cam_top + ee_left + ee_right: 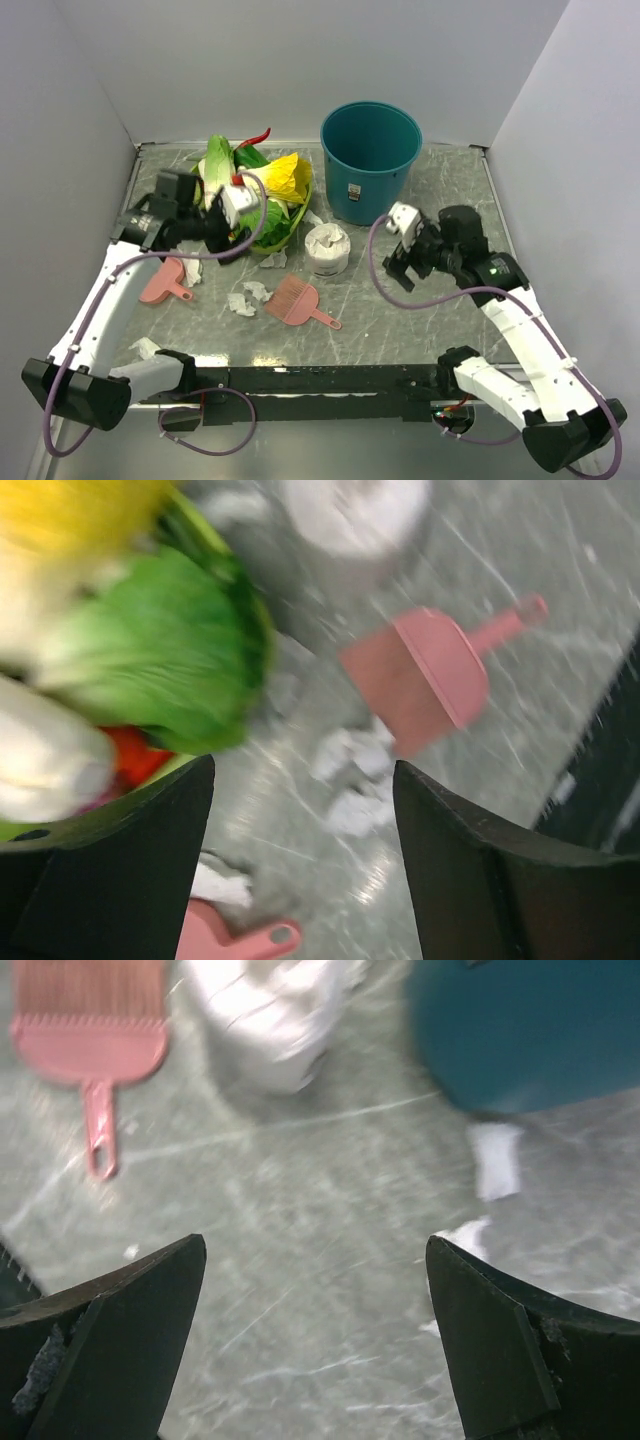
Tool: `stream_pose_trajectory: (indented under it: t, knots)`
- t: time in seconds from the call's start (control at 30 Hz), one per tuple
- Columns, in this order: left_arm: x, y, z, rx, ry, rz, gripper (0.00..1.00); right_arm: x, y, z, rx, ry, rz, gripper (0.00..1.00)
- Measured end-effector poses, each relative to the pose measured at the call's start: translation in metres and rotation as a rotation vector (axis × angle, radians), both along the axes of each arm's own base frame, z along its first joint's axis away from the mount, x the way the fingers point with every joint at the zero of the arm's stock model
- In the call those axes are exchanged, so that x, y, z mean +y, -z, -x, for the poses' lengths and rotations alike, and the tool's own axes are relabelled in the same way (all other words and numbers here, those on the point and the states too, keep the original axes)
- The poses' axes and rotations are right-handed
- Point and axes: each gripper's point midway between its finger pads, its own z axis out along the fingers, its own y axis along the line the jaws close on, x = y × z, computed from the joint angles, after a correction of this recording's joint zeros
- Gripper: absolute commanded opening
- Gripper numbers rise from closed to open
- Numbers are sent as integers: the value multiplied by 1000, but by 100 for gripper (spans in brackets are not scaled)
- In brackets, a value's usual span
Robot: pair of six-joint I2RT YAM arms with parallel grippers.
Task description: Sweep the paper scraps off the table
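Since neither tool is yet held, entries run from the table's (400, 330) near edge outward.

- Paper scraps (243, 300): 1 stray at the near-left corner; a cluster mid-table just left of the pink brush (293, 299); others by the second pink tool (163, 283), toward the left edge.
- Left gripper (300, 880), right gripper (315, 1350): both wide, empty, above the surface.
- Tissue roll (327, 248), vegetable pile (275, 180), teal bin (369, 150): far side.
- Advice: grasp handles squarely, sweep toward the pan, avoid the roll.
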Motion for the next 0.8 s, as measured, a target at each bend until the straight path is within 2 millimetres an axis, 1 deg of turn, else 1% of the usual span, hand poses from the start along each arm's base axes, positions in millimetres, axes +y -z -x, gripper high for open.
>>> stream_pose_trajectory:
  t: [0.03,0.1,0.2,0.27,0.3,0.33,0.43,0.53,0.57,0.6,0.63,0.7,0.73,0.77,0.8]
  knots:
    - [0,12,9,36,23,-17,75,2,7,5,15,-21,12,95]
    - [2,46,32,114,70,-63,75,6,25,17,50,-67,40,92]
    - [8,86,60,196,116,-115,74,9,48,30,92,-124,80,91]
    - [12,103,71,224,131,-141,73,11,65,38,115,-161,116,93]
    - [14,108,74,234,133,-151,75,11,73,41,126,-179,133,99]
    - [16,115,76,240,132,-167,76,13,79,44,134,-198,151,100]
    - [23,131,81,266,134,-204,76,19,95,50,170,-239,185,100]
    - [25,134,81,292,132,-219,75,33,107,53,221,-284,187,99]
    - [25,136,81,309,132,-222,78,39,110,55,232,-298,192,98]
    - [24,137,80,321,131,-225,84,46,112,57,235,-318,192,98]
    - [24,139,79,329,129,-226,86,53,115,59,237,-338,193,97]
    - [25,141,78,350,100,-227,96,66,119,63,244,-377,192,95]
    - [25,141,77,355,82,-225,99,72,123,65,258,-391,195,94]
    - [25,140,76,358,66,-218,97,77,129,67,275,-403,201,93]
    - [24,139,76,363,51,-211,96,81,133,68,294,-409,207,93]
